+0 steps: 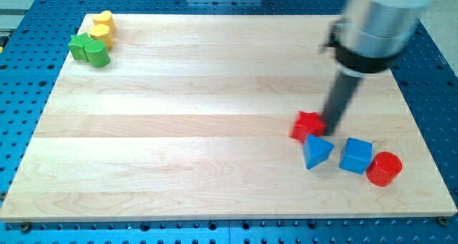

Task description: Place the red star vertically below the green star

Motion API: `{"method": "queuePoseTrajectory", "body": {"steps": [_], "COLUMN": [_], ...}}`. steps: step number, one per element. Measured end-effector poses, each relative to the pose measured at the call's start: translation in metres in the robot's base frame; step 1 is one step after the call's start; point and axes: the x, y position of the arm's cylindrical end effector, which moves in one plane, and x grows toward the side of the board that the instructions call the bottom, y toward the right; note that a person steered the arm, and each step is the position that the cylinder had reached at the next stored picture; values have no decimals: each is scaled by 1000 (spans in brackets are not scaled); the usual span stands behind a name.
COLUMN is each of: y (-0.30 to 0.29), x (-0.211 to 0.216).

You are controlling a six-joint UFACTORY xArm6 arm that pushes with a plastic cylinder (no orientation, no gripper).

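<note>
Dark and straight, the rod drops from a blurred silver and black arm head (pixel 378 26) at the far right, leaning slightly so its lower end sits left of its upper end. My tip (pixel 330 132) is down on the wooden board (pixel 179 115), touching the right side of the red star (pixel 308 124), with the blue triangle (pixel 316 152) just near of it. No claw is fitted to this arm, so nothing spreads, presses together or pinches; the rod only bears against the star's edge. That star lies flat at the right of the board, nearer the near edge than the far one; its outline is motion-blurred, so which way its arms point and any long axis cannot be told. Just near of it the triangle points its narrow end toward the near left. A blue cube (pixel 356 155) sits right of the triangle, and a red cylinder (pixel 384 168) sits right of the cube, close to it. Well apart, at the far left corner, the green star (pixel 80 45) lies beside a green cylinder (pixel 96 54), with two yellow blocks (pixel 102 28) just beyond them.
</note>
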Motion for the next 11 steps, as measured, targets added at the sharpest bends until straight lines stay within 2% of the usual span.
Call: {"method": "queuePoseTrajectory", "body": {"steps": [1, 2, 3, 4, 5, 6, 8, 9, 10, 11], "y": [-110, -205, -218, -138, -151, -223, -263, -305, -322, -348], "x": [0, 19, 15, 15, 79, 79, 24, 37, 9, 51]}}
